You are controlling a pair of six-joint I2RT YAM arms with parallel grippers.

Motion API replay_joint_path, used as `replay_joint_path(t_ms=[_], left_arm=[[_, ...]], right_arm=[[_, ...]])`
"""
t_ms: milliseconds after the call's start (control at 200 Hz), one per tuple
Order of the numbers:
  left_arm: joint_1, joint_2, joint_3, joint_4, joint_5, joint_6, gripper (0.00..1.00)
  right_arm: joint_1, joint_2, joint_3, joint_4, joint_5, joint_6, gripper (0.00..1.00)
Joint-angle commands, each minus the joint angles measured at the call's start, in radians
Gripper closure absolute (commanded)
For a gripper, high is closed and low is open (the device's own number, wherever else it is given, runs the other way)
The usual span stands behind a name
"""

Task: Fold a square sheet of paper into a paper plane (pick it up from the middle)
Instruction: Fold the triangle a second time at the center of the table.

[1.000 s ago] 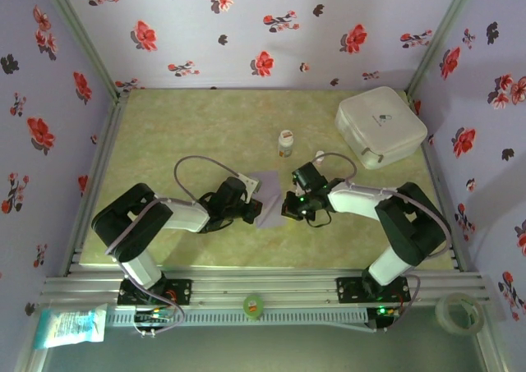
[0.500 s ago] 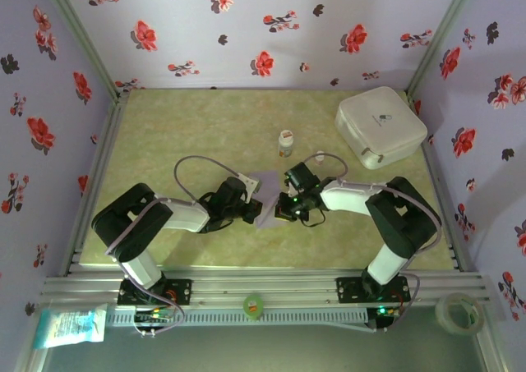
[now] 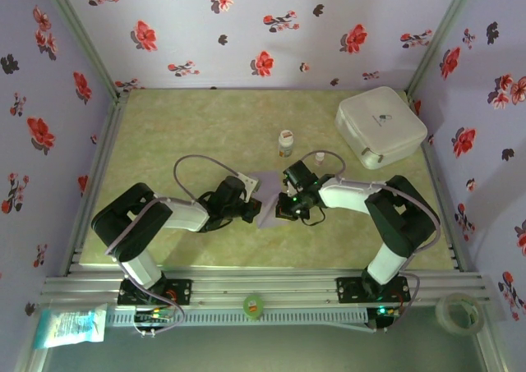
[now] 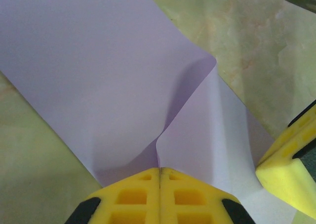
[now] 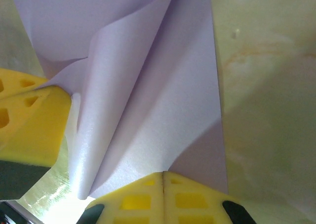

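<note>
Left gripper [image 4: 159,170] clamped on square sheet of paper [image 4: 98,61] | right gripper [image 5: 163,173] closed at its edge | light, floppy, tears easily; pinch edges

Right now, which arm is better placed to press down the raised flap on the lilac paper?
Right, probably. The left gripper is shut on the lilac paper where the raised flap starts, seemingly pinching it. The right gripper is shut over flat paper beside the flap, free to sweep.
</note>
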Motion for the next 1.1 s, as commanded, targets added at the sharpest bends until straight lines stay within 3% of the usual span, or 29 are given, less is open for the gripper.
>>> replay_joint_path(t_ms=[0,530,1095], left_arm=[[0.012,-0.017,0.019,0.013,-0.005,0.024,0.99],[0.012,0.013,0.007,0.083,0.025,0.035,0.98],[0.018,0.026,0.014,0.015,0.015,0.023,0.98]], right_arm=[[0.003,0.027,0.001,-0.066,0.038,-0.020,1.00],[0.003,0.036,0.005,-0.059,0.033,-0.017,1.00],[0.003,0.030,0.008,-0.064,0.036,-0.019,1.00]])
